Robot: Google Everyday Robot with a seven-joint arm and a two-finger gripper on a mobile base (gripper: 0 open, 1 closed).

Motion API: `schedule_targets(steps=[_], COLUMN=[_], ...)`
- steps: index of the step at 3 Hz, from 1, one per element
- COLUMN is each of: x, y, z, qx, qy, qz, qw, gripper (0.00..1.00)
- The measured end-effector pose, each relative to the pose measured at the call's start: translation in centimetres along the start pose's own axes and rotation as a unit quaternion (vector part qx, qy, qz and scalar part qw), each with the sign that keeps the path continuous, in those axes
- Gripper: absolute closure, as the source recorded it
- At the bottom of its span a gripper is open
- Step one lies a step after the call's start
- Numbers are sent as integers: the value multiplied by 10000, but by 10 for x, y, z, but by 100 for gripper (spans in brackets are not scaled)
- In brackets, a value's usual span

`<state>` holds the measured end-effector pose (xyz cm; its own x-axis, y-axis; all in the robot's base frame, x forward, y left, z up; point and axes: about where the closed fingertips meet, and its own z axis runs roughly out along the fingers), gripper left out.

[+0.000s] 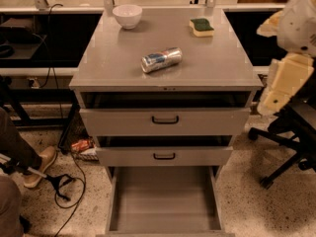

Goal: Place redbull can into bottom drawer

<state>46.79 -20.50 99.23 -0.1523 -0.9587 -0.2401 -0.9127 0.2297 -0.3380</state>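
While redbull can (161, 59) lies on cabinet top (212, 63), arm (285, 80) hangs right, gripper in view.

Silver-and-blue redbull can (161, 59), white bowl (127, 15), green-yellow sponge (201, 26), grey bottom drawer (163, 196), black handles (165, 119); cream arm (285, 80) at right, its pincer in view.

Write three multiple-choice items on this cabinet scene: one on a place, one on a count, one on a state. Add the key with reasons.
1. The redbull can lies: A) on the cabinet top B) in a drawer C) on the ground
2. Drawers with black handles: A) one B) two C) three
3. The bottom drawer is: A) shut B) pulled open C) taken out

Key: 1 A, it rests on its side on the grey top. 2 B, only the two upper drawers carry handles. 3 B, its inside shows. The gripper is in view at the right.
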Motion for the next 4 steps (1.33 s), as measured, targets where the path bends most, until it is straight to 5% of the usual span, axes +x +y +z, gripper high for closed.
schedule_targets(steps=[2,3,4], x=[-46,-82,-83], y=[-69,-87,-89], z=[76,124,126], qx=[-193,-469,-455], qy=[-478,-618,-616], qz=[-499,-714,-750], qw=[9974,9944,9942], gripper=[0,0,0])
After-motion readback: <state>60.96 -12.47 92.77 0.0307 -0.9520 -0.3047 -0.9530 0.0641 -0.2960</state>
